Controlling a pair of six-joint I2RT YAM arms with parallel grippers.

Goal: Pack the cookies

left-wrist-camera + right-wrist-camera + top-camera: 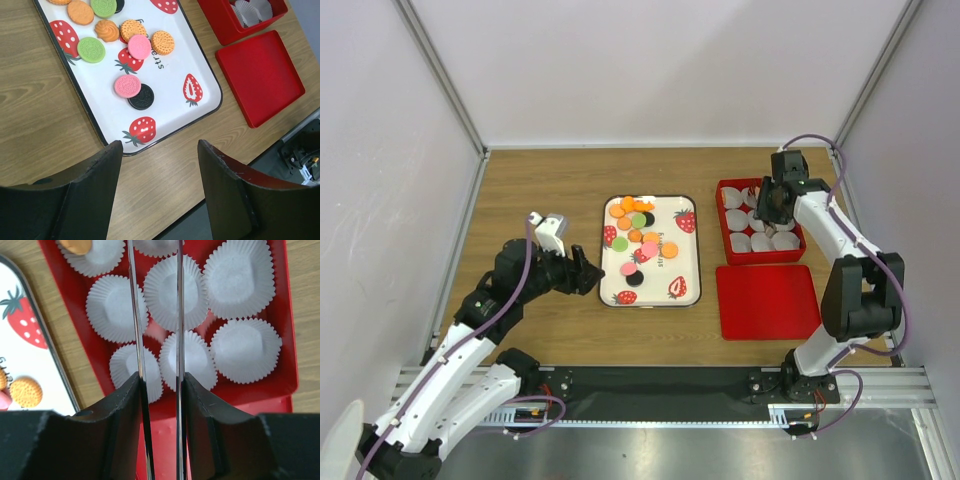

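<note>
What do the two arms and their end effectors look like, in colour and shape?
The left arm and right arm have white links, black joints and a loose purple cable. The left end effector has broad black fingers; the right end effector has thin pale blades on black bases.

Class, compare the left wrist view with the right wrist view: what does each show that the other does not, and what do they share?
Only the left wrist view shows a green cookie and a black cookie among the spread on the strawberry tray, plus the whole red lid. Only the right wrist view shows how the white paper cups are laid out, and what looks like an orange cookie already lying in one. Both show part of the strawberry tray, the red box and some paper cups.
</note>
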